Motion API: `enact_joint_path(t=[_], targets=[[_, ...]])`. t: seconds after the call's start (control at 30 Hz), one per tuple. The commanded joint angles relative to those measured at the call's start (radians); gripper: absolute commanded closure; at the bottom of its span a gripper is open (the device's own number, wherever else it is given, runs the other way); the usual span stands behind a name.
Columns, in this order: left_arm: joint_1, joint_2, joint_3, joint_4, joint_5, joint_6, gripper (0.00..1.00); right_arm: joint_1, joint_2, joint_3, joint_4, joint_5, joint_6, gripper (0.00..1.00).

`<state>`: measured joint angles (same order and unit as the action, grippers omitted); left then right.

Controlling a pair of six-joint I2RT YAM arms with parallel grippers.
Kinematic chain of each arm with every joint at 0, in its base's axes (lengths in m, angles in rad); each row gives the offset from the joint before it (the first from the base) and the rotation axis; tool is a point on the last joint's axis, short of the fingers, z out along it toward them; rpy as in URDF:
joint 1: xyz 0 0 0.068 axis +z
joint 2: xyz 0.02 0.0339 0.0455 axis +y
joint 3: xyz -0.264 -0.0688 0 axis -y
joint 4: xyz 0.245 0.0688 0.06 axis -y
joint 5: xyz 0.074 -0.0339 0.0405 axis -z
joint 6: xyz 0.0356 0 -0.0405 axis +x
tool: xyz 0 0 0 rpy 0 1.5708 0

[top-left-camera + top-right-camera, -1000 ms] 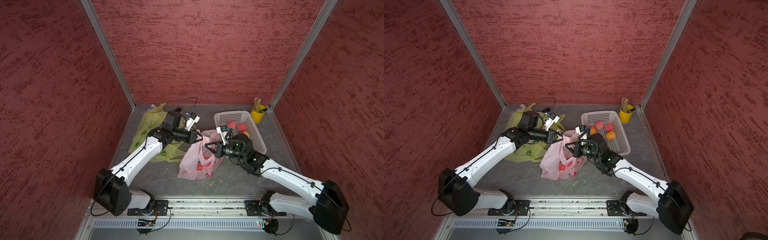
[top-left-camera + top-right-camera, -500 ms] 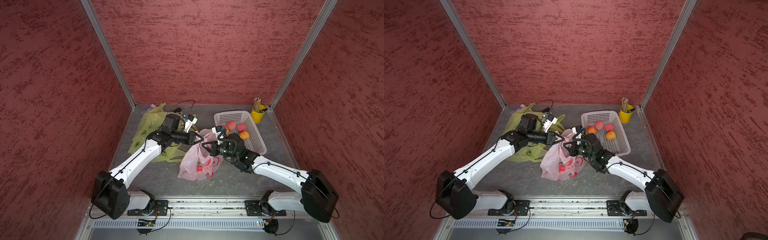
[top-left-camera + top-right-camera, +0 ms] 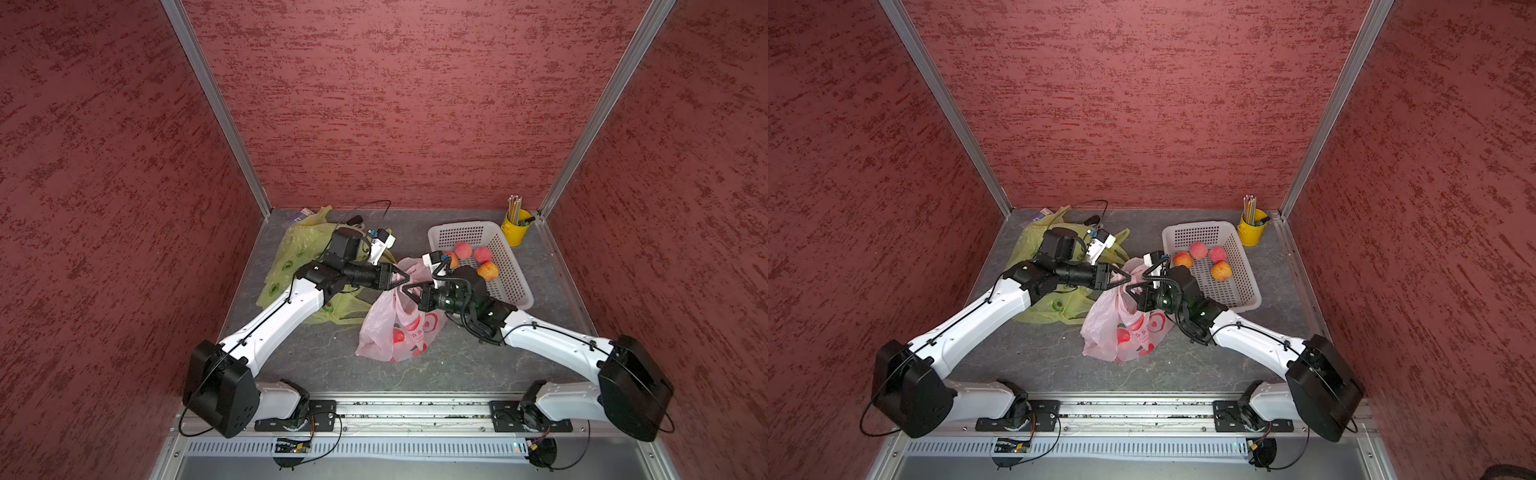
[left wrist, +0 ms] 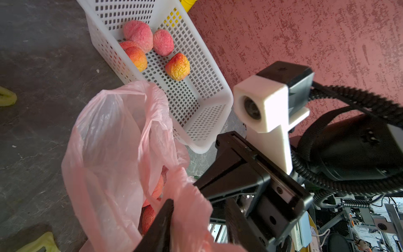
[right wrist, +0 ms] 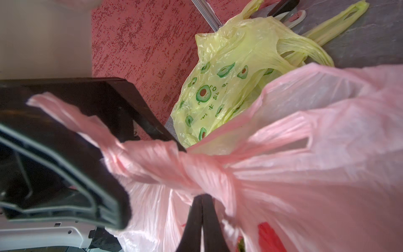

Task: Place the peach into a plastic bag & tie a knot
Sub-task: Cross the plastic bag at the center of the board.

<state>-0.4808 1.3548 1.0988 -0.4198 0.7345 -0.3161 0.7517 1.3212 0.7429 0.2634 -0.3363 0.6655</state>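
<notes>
Though the two arms crowd together over the middle of the table (image 3: 316, 365), I can make out that the right gripper (image 3: 406, 289) has its fingers pressed tight together on the twisted handle of the pink bag (image 3: 386, 328). The left gripper (image 3: 402, 277), just beside it, has its fingers spread apart, with a strip of the bag's handle draped loosely between them. From the left wrist view both of that gripper's own fingers (image 4: 157, 227) show at the bottom edge, apart, with pink plastic between them. The bag sits on the table close beside the basket (image 3: 461, 236), its top drawn up toward the two grippers. Peaches (image 4: 156, 189) lie inside it, glimpsed through the mouth and the thin plastic. How many there are I cannot tell, and from above the red print on the bag is hard to separate from the fruit. Four other peaches (image 3: 1199, 250) sit in the white basket; in a top view one peach (image 3: 451, 261) is partly hidden behind the right arm's wrist camera. A yellow-green bag (image 3: 299, 245) lies flat beneath the left arm, much of it covered. A yellow cup (image 3: 515, 230) of pencils stands in the far corner.
</notes>
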Motion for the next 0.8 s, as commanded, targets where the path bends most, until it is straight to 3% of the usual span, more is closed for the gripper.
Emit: enact_joint_path(t=[0.0,0.23,0.43,0.6,0.77], targets=[[-0.01,0.022,0.019,-0.019,0.002,0.017,0.59,0.009,-0.031,0.014,0.028,-0.003,0.011,1.0],[-0.021,0.045,0.036,-0.027,0.02,0.018,0.59,0.01,-0.028,0.005,0.04,-0.021,0.008,1.0],[-0.025,0.055,0.045,-0.022,0.023,0.012,0.76,0.01,-0.03,0.002,0.032,-0.039,-0.002,1.0],[-0.035,0.069,0.062,-0.026,0.025,0.011,0.81,0.011,-0.046,0.004,0.019,-0.057,-0.018,1.0],[-0.052,0.066,0.066,-0.019,0.035,0.031,1.0,0.01,-0.066,0.023,-0.043,-0.05,-0.059,1.0]])
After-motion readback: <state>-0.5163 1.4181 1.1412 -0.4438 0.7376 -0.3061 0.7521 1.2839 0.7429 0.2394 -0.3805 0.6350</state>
